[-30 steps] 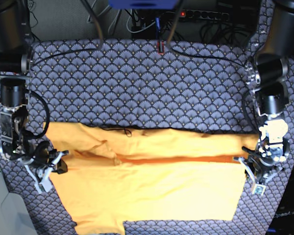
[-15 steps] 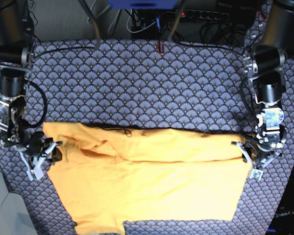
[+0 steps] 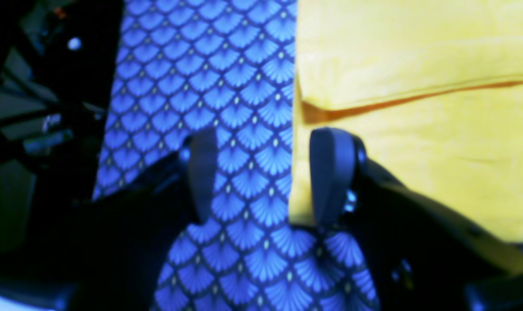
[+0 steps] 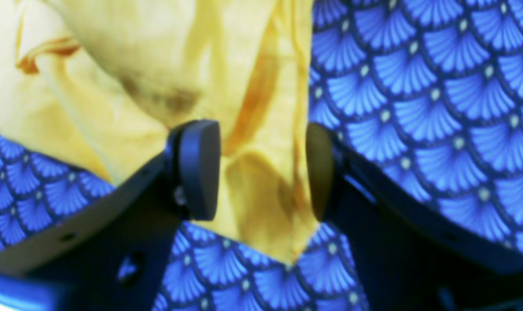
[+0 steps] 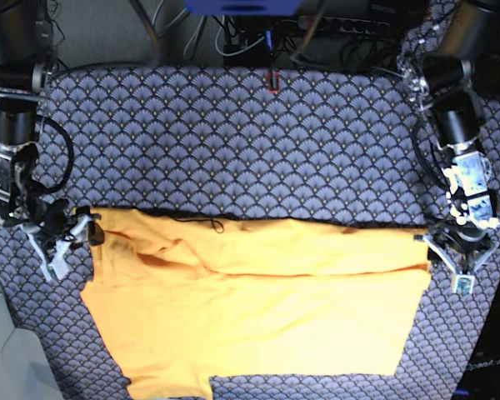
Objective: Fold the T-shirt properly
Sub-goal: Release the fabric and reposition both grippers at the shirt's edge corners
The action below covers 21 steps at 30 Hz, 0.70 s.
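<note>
T-shirt: plain yellow-orange garment lying on the near half of the table, spread wide from one gripper to the other; its near edge runs out of the base view at the bottom.
Fold: an upper band of cloth lies doubled over the body; a darker orange crease line runs along the edge of the band in the left wrist view.
Rumpled corner: at the base view's left end the cloth is bunched in soft ridges, with a darker orange hem showing.
Dark thread or cord: a thin dark line lies along the far edge of the garment; what it is cannot be told.
Left gripper: at the base view's right end of the shirt; fingers spread apart, grasping nothing. One fingertip stands at the shirt's side edge, the other over bare tablecloth.
Right gripper: at the base view's left end; fingers spread apart, with a point of the bunched cloth lying loose between them, not pinched.
Tablecloth: blue-grey with a repeating fan-scale pattern, covering the table under the shirt.
Cables: dark leads beyond the table's far edge.
</note>
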Motion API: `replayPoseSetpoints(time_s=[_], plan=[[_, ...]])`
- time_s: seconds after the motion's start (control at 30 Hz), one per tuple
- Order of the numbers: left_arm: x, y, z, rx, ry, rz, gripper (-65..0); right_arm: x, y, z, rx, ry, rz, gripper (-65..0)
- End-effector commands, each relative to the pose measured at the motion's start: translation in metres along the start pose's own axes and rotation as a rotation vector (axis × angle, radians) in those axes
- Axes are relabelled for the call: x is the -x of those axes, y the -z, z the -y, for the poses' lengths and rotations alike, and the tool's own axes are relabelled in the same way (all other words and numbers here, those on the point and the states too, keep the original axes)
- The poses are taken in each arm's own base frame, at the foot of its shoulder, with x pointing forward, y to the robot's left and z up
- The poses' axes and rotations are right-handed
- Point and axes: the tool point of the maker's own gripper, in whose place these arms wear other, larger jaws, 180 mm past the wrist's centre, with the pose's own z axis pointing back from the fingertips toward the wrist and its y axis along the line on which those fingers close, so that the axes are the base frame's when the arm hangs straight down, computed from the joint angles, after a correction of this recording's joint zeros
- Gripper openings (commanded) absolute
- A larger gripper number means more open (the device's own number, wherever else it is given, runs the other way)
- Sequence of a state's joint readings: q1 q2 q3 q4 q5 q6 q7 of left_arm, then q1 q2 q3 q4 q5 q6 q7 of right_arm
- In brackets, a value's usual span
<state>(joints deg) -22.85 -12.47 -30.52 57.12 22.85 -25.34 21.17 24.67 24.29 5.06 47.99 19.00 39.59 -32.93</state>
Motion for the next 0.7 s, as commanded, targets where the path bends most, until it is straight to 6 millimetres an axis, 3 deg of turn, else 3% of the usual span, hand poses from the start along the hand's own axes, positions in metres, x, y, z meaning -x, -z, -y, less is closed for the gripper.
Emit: replayPoseSetpoints(time_s=[0.0, 0.17, 0.43, 0.67], plan=[[-0.018, -0.002, -0.001, -0.001, 0.001, 0.05, -31.5, -0.029, -0.011, 0.009, 0.008, -0.007, 0.086, -29.8], [-0.006, -0.002, 0.015, 0.022, -0.019, 0.03, -31.5, -0.026, -0.018, 0.015, -0.004, 0.042, 0.112, -25.4], [0.002, -0.006, -0.004, -0.022, -0.09, 0.028, -31.5, -0.002, -0.01, 0.002, -0.029, 0.063, 0.078, -25.0], [0.003, -0.006, -0.008, -0.028, -0.087, 0.025, -31.5, 0.02, -0.008, -0.002, -0.034, 0.087, 0.06, -25.2]])
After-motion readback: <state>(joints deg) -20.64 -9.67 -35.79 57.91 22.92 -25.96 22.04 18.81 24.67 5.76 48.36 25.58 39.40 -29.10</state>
